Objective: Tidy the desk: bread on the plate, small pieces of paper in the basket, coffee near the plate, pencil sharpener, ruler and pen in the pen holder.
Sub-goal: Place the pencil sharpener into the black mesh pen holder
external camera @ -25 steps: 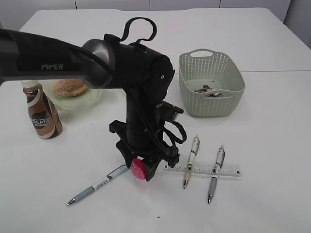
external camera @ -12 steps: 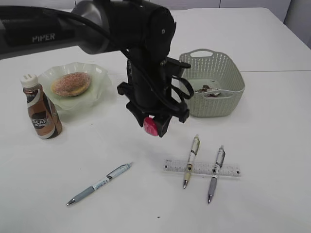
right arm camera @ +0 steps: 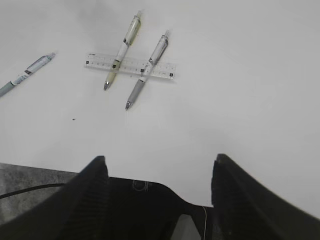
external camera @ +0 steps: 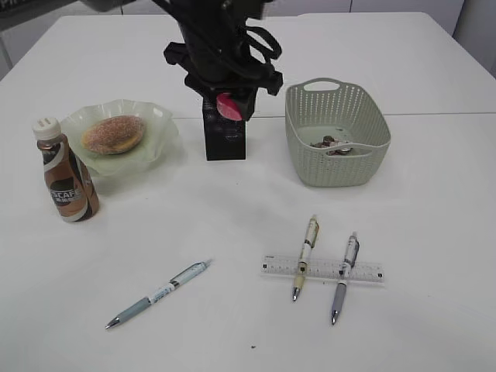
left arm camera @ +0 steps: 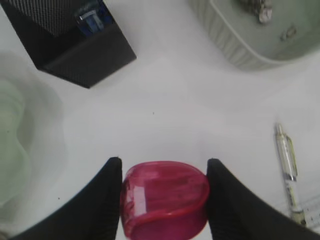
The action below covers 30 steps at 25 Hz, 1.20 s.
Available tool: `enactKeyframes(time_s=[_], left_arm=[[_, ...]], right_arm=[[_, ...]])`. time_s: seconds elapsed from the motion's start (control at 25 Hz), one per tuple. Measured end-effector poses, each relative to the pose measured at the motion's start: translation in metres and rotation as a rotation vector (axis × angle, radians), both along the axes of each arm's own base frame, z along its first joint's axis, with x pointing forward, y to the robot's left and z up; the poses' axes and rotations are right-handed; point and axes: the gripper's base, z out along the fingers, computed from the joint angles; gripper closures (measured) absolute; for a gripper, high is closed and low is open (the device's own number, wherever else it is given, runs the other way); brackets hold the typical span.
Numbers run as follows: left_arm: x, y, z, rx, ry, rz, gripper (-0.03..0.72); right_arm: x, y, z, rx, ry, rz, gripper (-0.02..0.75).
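Observation:
My left gripper is shut on the pink-red pencil sharpener, held in the air in front of the black pen holder. Bread lies on the green plate, with the coffee beside it. The small pieces of paper lie in the basket. Two pens lie across the ruler; a third pen lies further left. My right gripper is open and holds nothing.
Something blue sits inside the pen holder. The white desk stretches wide around the pens. The right gripper hangs near the desk's front edge and does not show in the exterior view.
The left arm has lifted the pencil sharpener off the desk near the front pen and carried it back and up toward the pen holder.

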Motion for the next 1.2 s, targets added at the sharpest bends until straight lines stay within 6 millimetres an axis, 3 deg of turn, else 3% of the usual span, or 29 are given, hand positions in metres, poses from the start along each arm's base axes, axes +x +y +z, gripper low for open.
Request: enactKeyframes(time_s=[0.56, 0.88, 1.2], left_arm=[[0.046, 0.008, 0.015, -0.210, -0.354, 0.006, 0.338], [0.074, 0.022, -0.024, -0.207, -0.366, 0.040, 0.338], [0.088, 0.030, -0.045, -0.223, -0.371, 0.063, 0.338]], right_arm=[[0.001, -0.005, -0.001, -0.058, -0.011, -0.014, 0.262], [0.001, -0.006, -0.001, -0.072, -0.013, -0.017, 0.262], [0.002, -0.008, -0.001, -0.089, -0.016, -0.021, 0.262]])
